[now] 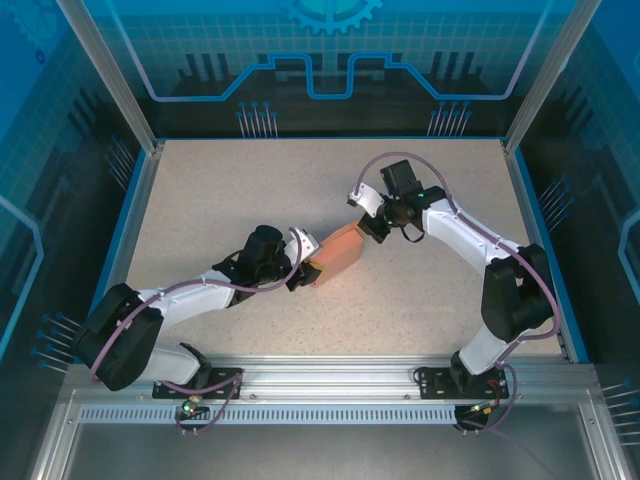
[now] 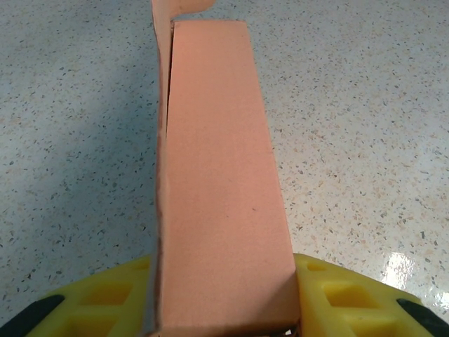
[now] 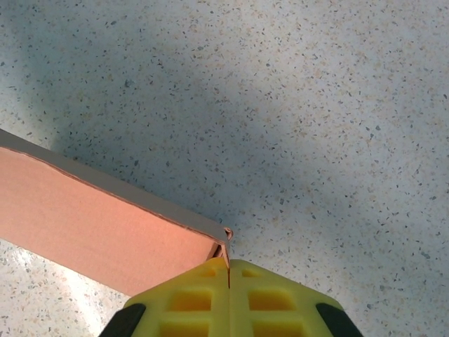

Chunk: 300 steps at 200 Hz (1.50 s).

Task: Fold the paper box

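Yellow left gripper [image 2: 224, 309] at frame bottom clamps half-open across the paper box [image 1: 338, 255], mid-frame overhead, my right gripper [image 3: 229, 295] pinches its corner tight, so I reckon tucking the end comes next.

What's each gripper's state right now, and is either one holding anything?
Left gripper: jaws closed on the paper box, gripping its near end.
Right gripper: jaws shut, pinching a thin edge at the box's corner.
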Each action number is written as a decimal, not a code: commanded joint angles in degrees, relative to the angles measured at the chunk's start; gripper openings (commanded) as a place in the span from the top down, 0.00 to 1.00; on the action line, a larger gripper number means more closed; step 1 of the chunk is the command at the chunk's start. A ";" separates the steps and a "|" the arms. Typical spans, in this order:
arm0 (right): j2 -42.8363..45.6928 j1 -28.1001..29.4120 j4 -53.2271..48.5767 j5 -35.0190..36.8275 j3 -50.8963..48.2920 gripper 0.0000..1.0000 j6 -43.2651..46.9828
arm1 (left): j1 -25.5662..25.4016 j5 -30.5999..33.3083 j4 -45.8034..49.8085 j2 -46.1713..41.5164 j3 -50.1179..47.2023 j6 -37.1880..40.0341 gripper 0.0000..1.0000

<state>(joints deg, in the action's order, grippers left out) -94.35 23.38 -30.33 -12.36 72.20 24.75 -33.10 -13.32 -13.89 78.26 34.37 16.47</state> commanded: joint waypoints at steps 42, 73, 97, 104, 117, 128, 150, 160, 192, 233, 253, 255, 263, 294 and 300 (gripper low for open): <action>1.27 2.40 -2.14 3.84 1.18 1.00 -16.12 | 0.27 0.12 -2.28 0.30 1.82 -1.09 0.65; 0.59 5.31 -4.57 7.85 2.23 1.00 -22.69 | 0.30 0.16 -2.61 1.28 2.10 -1.13 0.65; 0.47 6.16 -5.63 9.47 2.26 1.00 -25.09 | 0.16 0.19 -3.11 1.97 2.15 -1.21 0.65; 0.77 6.25 -5.47 9.33 2.03 1.00 -25.57 | 0.15 0.17 -3.08 2.19 2.15 -1.35 0.65; 1.42 6.35 -5.45 8.99 1.64 1.00 -26.45 | 0.15 0.20 -3.25 2.58 2.36 -1.46 0.65; 2.02 6.50 -5.47 8.94 1.38 1.00 -26.98 | 0.22 0.17 -3.36 2.85 2.32 -1.49 0.65; 2.93 6.58 -5.79 7.97 1.36 1.00 -27.21 | 0.06 0.19 -3.66 3.19 2.46 -1.46 0.65; 3.26 6.59 -5.95 7.79 1.27 1.00 -27.21 | 0.01 0.05 -3.69 3.37 2.39 -1.56 0.65; 3.89 6.66 -6.26 8.19 0.42 1.00 -27.54 | 0.05 -0.28 -3.95 3.75 2.44 -1.70 0.65; 3.75 6.68 -6.27 8.05 -0.55 1.00 -27.82 | -0.06 -0.30 -4.03 3.90 2.54 -1.79 0.65; 3.86 6.61 -6.04 8.15 -1.29 1.00 -28.07 | -0.10 -0.29 -4.04 3.91 2.48 -1.77 0.64; 3.90 6.67 -5.99 8.14 -1.41 1.00 -28.07 | -0.07 -0.28 -4.00 3.92 2.53 -1.79 0.64; 4.03 6.67 -5.82 8.14 -1.82 1.00 -28.14 | -0.07 -0.30 -4.04 4.01 2.47 -1.73 0.64; 4.42 6.62 -5.16 9.82 -3.91 1.00 -28.06 | -0.09 -0.28 -3.99 4.01 2.50 -1.78 0.64; 4.75 6.60 -4.82 10.19 -4.37 1.00 -28.17 | -0.07 -0.23 -3.99 4.01 2.54 -1.74 0.64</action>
<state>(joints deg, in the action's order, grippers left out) -91.24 28.47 -32.12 -0.36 70.41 -2.66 -33.23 -14.04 -16.01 81.41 35.11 15.18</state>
